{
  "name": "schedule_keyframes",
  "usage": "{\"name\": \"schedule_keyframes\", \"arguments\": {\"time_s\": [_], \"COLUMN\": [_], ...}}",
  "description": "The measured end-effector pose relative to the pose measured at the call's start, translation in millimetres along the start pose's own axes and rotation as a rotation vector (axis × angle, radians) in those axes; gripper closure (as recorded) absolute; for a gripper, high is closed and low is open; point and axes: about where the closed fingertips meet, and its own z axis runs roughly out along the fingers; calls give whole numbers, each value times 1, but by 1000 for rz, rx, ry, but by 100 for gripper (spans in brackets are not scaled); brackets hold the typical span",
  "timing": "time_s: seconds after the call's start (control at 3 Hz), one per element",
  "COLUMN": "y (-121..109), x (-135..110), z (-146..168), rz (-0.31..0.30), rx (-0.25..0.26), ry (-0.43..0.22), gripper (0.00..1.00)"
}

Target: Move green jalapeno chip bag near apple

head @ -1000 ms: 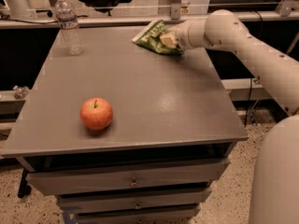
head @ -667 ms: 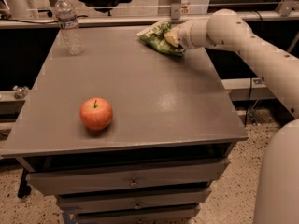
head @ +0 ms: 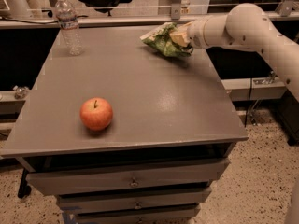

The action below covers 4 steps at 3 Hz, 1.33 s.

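Note:
The green jalapeno chip bag (head: 162, 40) is a wrinkly green foil bag held just above the far right part of the grey table (head: 140, 87). My gripper (head: 179, 36) is shut on the bag's right end, with the arm reaching in from the right. The apple (head: 96, 114), red-orange with a short dark stem, sits on the table near the front left, well apart from the bag.
A clear plastic water bottle (head: 68, 24) stands upright at the table's far left corner. Drawers (head: 133, 182) run below the tabletop. A railing and a dark chair are behind the table. Speckled floor lies to the right.
The gripper has lifted the bag slightly off the table and carried it a little to the right and toward the front. The apple and bottle have not moved.

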Motion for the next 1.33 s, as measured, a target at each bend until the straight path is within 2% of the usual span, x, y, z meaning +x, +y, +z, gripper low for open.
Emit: {"name": "schedule_keyframes", "arguments": {"time_s": [0.33,0.67,1.33], "y": [29,76,146], "x": [-3,-5,-7], "z": [-27,-63,-95], "rz": [-16,-48,-71], "rx": [-88,-189,-302], "ry": [-20,-43,-88], "gripper": [100,100,100]}}
